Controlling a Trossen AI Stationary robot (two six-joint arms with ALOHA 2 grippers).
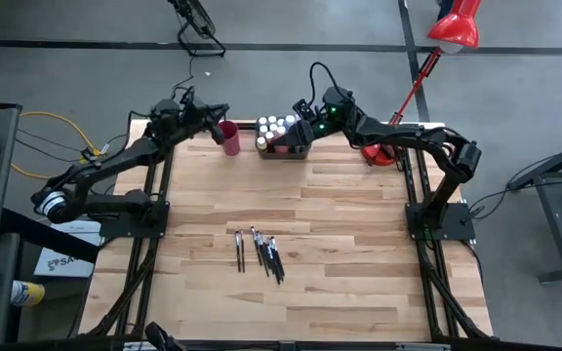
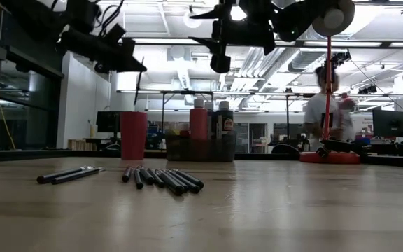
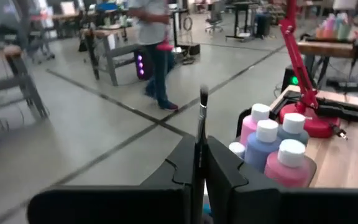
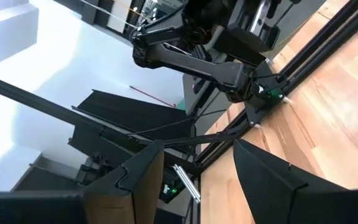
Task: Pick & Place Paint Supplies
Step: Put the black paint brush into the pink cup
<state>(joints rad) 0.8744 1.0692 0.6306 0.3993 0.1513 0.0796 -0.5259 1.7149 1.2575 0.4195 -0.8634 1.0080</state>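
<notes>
High view: left claw (image 1: 215,115) sits over the far edge of the worktop (image 1: 359,253), just above the red cup (image 1: 230,137). Right claw (image 1: 305,109) is over the tray (image 1: 283,148) of bottles (image 1: 277,126) at the far middle. Brushes (image 1: 261,252) lie loose in a row nearer the front, well apart from both arms.

Low view: brushes (image 2: 156,178) lie flat in front; cup (image 2: 133,135) and tray (image 2: 200,147) stand behind them, side by side. Both arms hang above them.

Left wrist view: left claw (image 3: 200,165) is clenched on one thin brush (image 3: 201,124), upright, bristles up. Pink and blue bottles (image 3: 268,146) are close beside it.

Right wrist view: right claw (image 4: 197,168) is released, fingers (image 4: 143,171) spread, nothing between them. The left arm (image 4: 191,50) shows beyond it.
</notes>
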